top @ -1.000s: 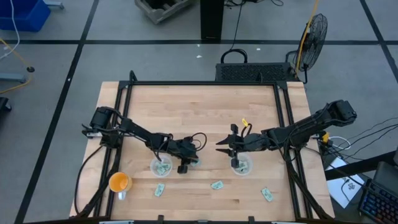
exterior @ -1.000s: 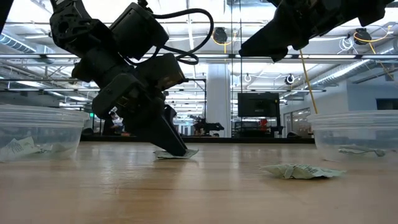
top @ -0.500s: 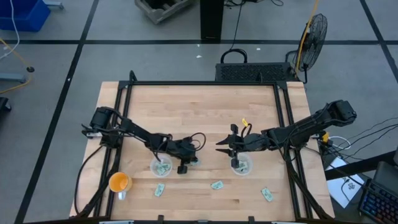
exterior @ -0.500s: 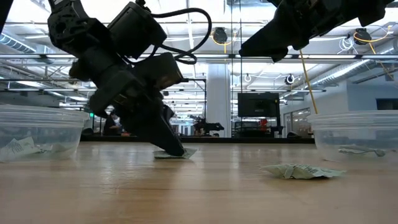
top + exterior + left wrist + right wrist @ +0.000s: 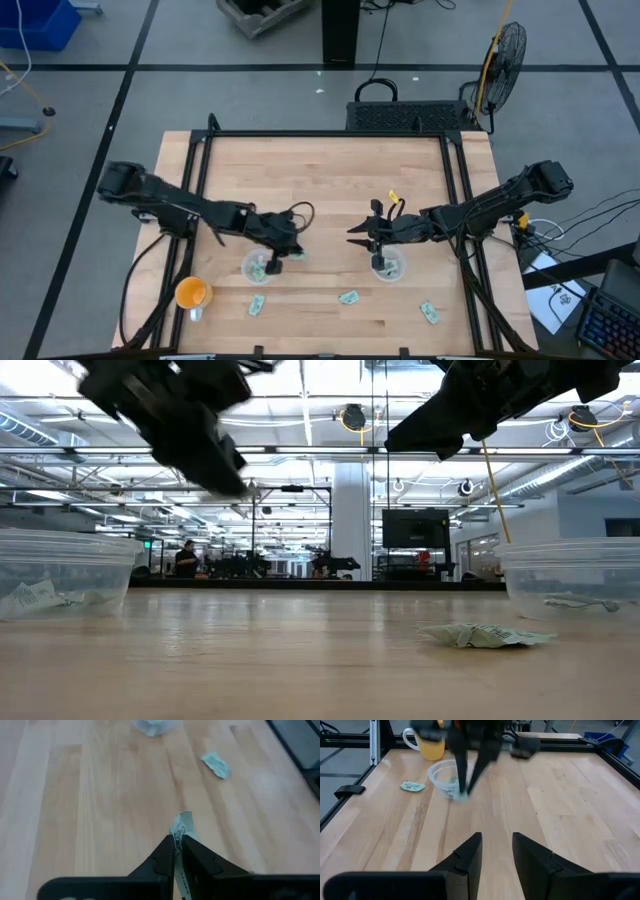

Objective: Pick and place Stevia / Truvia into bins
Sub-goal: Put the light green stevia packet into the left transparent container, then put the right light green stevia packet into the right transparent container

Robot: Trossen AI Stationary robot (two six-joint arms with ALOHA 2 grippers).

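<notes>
My left gripper (image 5: 178, 840) is shut on a pale green and white Stevia packet (image 5: 181, 822) and hangs above the table just right of the left clear bin (image 5: 249, 268). That bin holds a few packets. My right gripper (image 5: 495, 845) is open with nothing between its fingers, above the right clear bin (image 5: 388, 268), which also holds packets. Three more packets lie flat on the wood near the front edge (image 5: 257, 304), (image 5: 348, 297), (image 5: 430, 313). My left gripper pinches one end of the packet (image 5: 178, 834) between its two fingertips. The fingers slant down toward the table. The rest of the packet sticks out past the tips, crumpled. It is lifted clear of the table, next to the left bin's rim (image 5: 461, 795).
An orange cup (image 5: 192, 293) stands at the front left corner. A black frame (image 5: 330, 134) runs along the table's far and side edges. The wood between the two bins and behind them is bare. One loose packet (image 5: 485, 635) lies close to the low camera, by the right bin.
My left gripper has risen from the table, mostly in the last half second, and drawn back toward the left bin. The packet that lay under its fingertips has gone up with it and is clear of the wood.
</notes>
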